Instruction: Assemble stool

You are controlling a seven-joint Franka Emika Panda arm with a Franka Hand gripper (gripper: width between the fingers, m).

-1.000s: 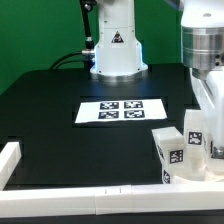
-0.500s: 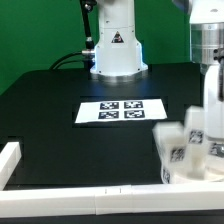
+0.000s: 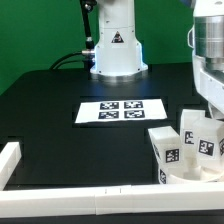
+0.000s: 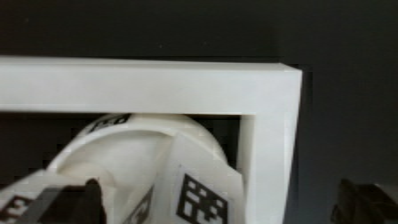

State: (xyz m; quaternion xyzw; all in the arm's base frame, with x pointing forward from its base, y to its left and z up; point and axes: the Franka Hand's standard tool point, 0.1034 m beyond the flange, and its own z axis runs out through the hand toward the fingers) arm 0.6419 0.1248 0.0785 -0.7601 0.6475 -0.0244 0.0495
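Since a second ago the gripper (image 3: 207, 60) has opened wider at the stool parts, and the blur from half a second back is gone, so the pieces sit sharp again. Biggest thing is the black table (image 3: 60, 120), with the robot base (image 3: 113, 45) at the far side and the marker board (image 3: 120, 111) flat in the middle. White border rails (image 3: 80, 190) run along the near edge and turn a corner on the exterior view's left. The stool parts (image 3: 185, 150) are chunky white plastic blocks with black-and-white square tags on their faces, bunched together in the near corner on the exterior view's right, tight against the rail; at least three blocky pieces stand there touching each other, and I can't tell whether one hides the seat disc. The exterior view cuts off the gripper, so only the arm's lower end shows above the parts. The wrist view gives what that misses: a rail corner (image 4: 267, 90) from straight above, a rounded white piece (image 4: 151, 150) with tags tucked right inside that corner, and the two dark fingertips (image 4: 63, 200) at opposite sides of the picture, spread wide apart with nothing clamped between them.
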